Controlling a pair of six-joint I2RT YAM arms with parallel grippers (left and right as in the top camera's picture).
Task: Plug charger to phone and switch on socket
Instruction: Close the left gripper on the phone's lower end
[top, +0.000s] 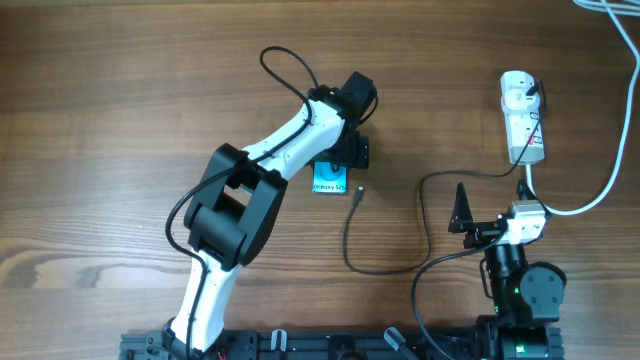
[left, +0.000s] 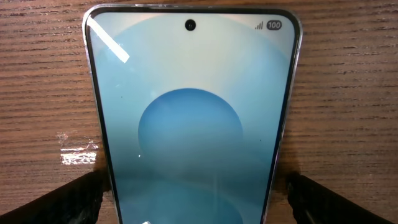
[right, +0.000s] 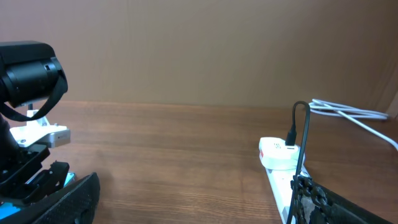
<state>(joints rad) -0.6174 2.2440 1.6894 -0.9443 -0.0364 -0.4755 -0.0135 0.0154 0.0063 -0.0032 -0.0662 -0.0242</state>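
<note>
Across the wooden table (top: 100, 120), your left arm (top: 290, 140) reaches to the middle. Its left gripper (left: 200, 199) is spread wide, one finger on each side of the phone (top: 329, 180). Your right gripper (right: 202, 200) sits at the near right, jaws wide apart and empty. Beyond it lies the socket (top: 522, 120), black plug in. The phone lies flat, screen up. The charger (top: 350, 235) loops across the table, its tip (top: 358, 190) just beside the phone, not plugged in.

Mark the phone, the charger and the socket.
phone (left: 189, 124), left wrist view, middle of the screen.
charger (top: 358, 191), overhead view, connector tip beside the phone.
socket (top: 520, 135), overhead view, white body.
</note>
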